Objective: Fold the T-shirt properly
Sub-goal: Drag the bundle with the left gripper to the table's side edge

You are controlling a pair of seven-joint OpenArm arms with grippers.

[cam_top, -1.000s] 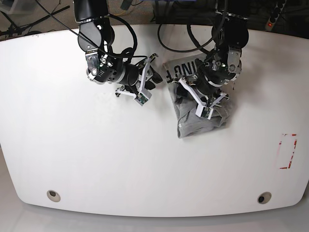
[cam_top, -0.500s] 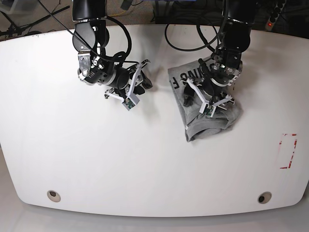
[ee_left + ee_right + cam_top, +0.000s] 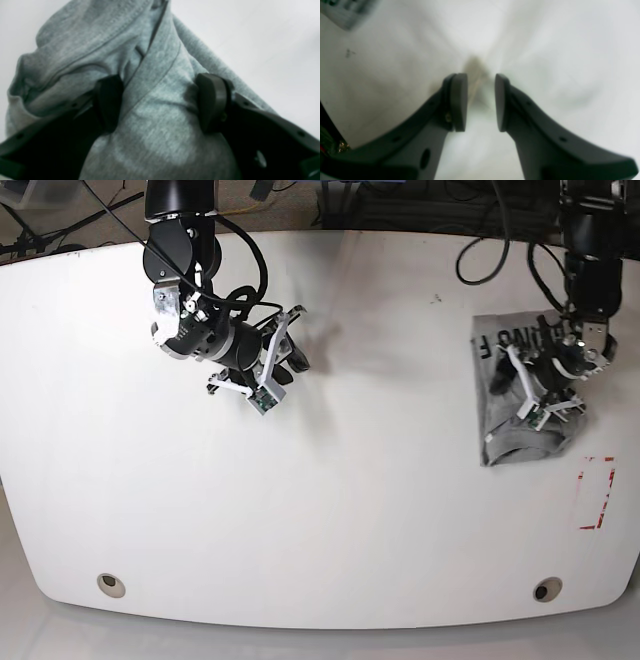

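Base camera looks straight down on my whole table (image 3: 320, 520). Wrist cameras ride close behind each gripper, facing along my fingers; base view shares both spots.

Nothing sits between the right gripper's (image 3: 480, 102) jaws, just bare table (image 3: 330, 510) under them. The T-shirt (image 3: 160, 105) fills the gap between the left gripper's (image 3: 160, 102) jaws.

t-shirt (image 3: 510, 395) and left gripper (image 3: 545, 385) now far nearer table's right edge
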